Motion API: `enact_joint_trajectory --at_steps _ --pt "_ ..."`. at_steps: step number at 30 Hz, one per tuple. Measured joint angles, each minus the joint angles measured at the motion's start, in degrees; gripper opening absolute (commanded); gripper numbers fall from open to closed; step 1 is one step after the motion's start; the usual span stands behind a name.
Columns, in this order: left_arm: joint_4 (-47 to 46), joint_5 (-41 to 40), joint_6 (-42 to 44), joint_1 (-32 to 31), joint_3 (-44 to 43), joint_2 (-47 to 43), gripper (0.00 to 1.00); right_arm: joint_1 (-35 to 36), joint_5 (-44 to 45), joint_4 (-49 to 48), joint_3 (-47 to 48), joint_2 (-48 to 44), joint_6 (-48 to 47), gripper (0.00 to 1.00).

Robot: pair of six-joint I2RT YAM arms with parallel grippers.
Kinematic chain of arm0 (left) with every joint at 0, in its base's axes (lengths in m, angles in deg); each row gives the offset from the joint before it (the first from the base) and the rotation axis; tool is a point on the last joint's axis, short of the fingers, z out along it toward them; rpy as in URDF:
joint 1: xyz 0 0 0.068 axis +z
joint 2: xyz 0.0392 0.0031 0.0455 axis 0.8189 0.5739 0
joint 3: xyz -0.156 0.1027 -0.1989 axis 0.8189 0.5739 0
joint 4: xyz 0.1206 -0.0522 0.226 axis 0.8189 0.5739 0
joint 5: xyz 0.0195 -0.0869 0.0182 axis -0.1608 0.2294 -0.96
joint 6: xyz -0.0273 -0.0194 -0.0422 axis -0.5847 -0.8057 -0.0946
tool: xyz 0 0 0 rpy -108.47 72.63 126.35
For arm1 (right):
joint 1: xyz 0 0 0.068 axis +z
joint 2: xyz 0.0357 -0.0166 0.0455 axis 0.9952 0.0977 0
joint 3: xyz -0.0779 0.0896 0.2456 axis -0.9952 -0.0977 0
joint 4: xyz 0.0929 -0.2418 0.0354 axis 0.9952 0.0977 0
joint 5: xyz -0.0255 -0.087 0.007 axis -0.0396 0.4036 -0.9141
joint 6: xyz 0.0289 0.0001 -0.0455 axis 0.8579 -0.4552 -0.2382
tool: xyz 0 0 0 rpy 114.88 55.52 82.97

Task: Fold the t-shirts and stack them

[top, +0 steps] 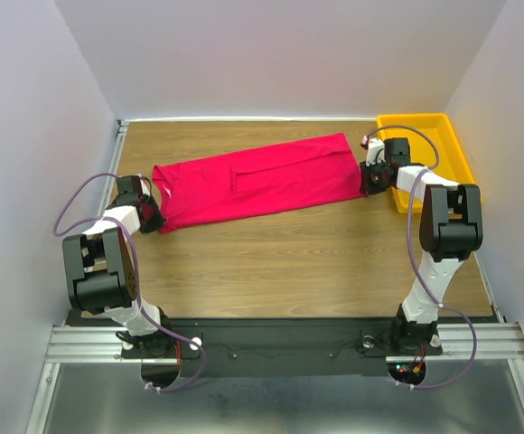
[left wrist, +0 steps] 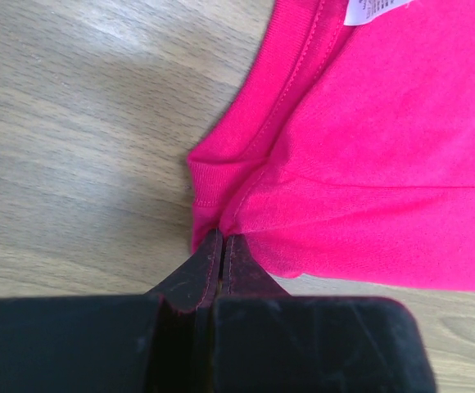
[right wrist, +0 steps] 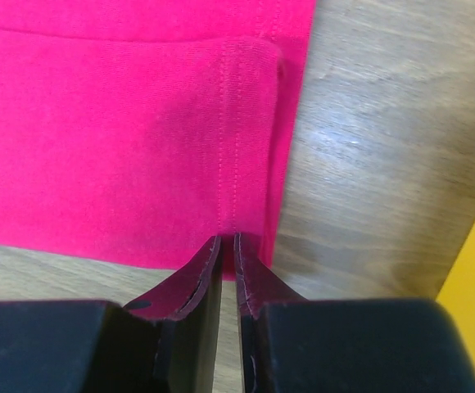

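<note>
The left gripper [left wrist: 223,241] is pinched tight on a corner of the folded crimson-pink cloth t-shirt [top: 262,181] on the brown wooden table [top: 289,262]. Its wrist view shows a white tag [left wrist: 373,10] (top edge). The right gripper [right wrist: 228,239], almost closed, nips the hem beside the yellow plastic tray [top: 416,118].

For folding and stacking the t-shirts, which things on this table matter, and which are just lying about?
Part of the job:
- crimson-pink cloth t-shirt, folded lengthwise on the table
- left gripper, pinching its collar-end corner
- right gripper, pinching its hem corner

Just lying about:
- yellow plastic tray, at the far right corner
</note>
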Motion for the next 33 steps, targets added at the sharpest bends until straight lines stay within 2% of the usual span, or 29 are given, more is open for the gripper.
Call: enact_joint_trajectory --at_steps 3,7,16,17,25,33 --pt "0.1 -0.8 0.5 0.0 -0.1 0.0 0.05 0.0 1.8 0.0 0.0 0.0 -0.2 0.17" --pt "0.6 -1.9 2.0 0.0 -0.7 0.0 0.20 0.0 3.0 0.0 0.0 0.1 -0.4 0.17" --pt "3.2 -6.2 3.4 0.0 -3.4 0.0 0.43 0.0 3.5 -0.1 0.0 0.3 -0.5 0.17" --pt "3.4 -6.6 3.4 0.0 -3.4 0.0 0.50 0.0 3.5 -0.1 0.0 0.3 -0.5 0.17" --pt "4.7 -9.0 3.1 0.1 -3.4 -0.1 0.53 0.0 3.5 -0.1 0.0 0.3 -0.7 0.17" --pt "5.2 -6.4 1.6 2.7 -3.8 0.8 0.54 0.0 3.4 0.0 0.0 0.3 -0.7 0.18"
